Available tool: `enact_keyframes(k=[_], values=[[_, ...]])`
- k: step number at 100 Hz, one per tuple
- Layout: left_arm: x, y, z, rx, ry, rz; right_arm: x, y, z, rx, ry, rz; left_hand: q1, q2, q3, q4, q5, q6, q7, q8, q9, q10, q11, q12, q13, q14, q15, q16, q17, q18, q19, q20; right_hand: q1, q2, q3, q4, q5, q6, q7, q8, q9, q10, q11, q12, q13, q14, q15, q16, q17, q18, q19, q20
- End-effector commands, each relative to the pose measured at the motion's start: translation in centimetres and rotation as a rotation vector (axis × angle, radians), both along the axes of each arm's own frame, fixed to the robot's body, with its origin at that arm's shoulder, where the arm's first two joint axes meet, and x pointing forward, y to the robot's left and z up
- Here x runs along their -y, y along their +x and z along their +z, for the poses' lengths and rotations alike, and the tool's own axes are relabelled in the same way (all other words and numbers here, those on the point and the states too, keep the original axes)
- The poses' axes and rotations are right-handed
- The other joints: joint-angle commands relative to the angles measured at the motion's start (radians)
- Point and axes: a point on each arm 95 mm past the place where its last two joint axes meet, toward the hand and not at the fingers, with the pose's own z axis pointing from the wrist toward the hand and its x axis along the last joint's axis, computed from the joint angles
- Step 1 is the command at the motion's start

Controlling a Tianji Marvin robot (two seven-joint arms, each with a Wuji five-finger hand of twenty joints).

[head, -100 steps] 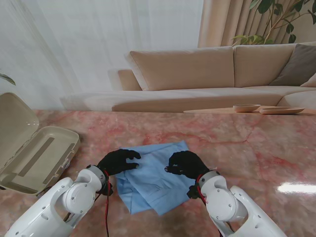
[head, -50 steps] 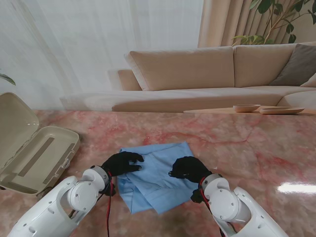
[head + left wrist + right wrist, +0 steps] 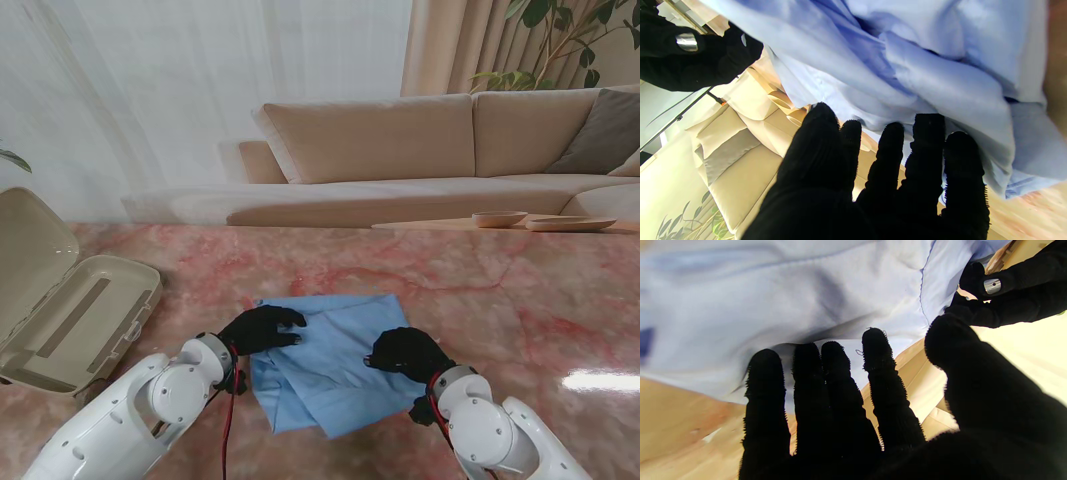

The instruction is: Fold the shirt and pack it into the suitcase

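Stand view: a light blue shirt (image 3: 325, 365) was seen lying partly folded on the pink marble table (image 3: 500, 290), near the edge closest to the robot and roughly midway between the two arms. A straight folded edge ran along its far side, and looser layers bunched toward the near side. The suitcase (image 3: 70, 310), beige and standing open with its lid tilted back, was placed at the far left of the table, well apart from the shirt.

The left hand (image 3: 262, 328), gloved in black, was laid on the shirt's left part with the fingers stretched out toward the right. The right hand (image 3: 405, 352) was set on the shirt's right edge, its fingers pointed left. In the left wrist view the fingers (image 3: 927, 140) were spread flat against creased cloth, with no fold pinched between them. In the right wrist view the fingers (image 3: 875, 346) were likewise held straight and slightly apart at the cloth's edge, with the thumb kept to one side. Neither hand was seen to grasp the fabric; both were held unclenched, pressing or resting on it. Whether the fingertips truly touched the cloth could not be told for certain.

A beige sofa (image 3: 400, 150) was visible beyond the table.
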Motion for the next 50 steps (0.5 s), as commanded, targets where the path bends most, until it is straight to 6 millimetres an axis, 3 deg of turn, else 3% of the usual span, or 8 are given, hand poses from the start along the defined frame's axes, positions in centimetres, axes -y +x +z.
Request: enact_keyframes(k=[1,21,50], values=[[0.5,0.1,0.0,0.003,-0.009,-0.007,0.5,-1.0,-1.0,-0.04,-0.011,-0.007,0.019,0.033,-0.009,0.014,-0.021,0.011,-0.006,0.012,-0.041,-0.004,0.009,0.007,-0.047,0.026,0.006,-0.006,-0.016,0.016,-0.022,0.005,0.011,0.012,-0.026,0.037,-0.009,0.005,-0.017,-0.006,-0.008,0.002,-0.014,-0.008,-0.01,0.046,0.003,-0.033,-0.005,0.01,0.004,-0.013],[0.7,0.6,0.7,0.027,-0.034,0.0,0.9,-1.2,0.1,0.005,-0.003,-0.023,0.015,0.039,-0.009,0.015,-0.027,0.012,-0.011,0.008,-0.043,-0.004,0.007,0.006,-0.051,0.026,0.001,-0.009,-0.018,0.02,-0.035,-0.007,0.013,0.015,-0.032,0.039,-0.008,0.006,-0.024,-0.003,-0.006,0.001,-0.016,-0.007,-0.009,0.047,0.004,-0.032,-0.004,0.011,0.004,-0.013],[-0.5,0.1,3.7,0.114,-0.052,0.056,1.7,-0.9,3.0,0.134,-0.053,-0.045,0.007,0.041,-0.012,0.014,-0.024,0.011,-0.012,0.006,-0.045,-0.003,0.002,0.003,-0.052,0.026,-0.004,-0.012,-0.021,0.021,-0.037,-0.015,-0.019,0.037,-0.038,0.063,-0.021,0.004,-0.115,0.024,-0.004,0.0,-0.014,0.002,0.024,0.057,0.063,0.017,0.009,0.026,0.035,0.007]])
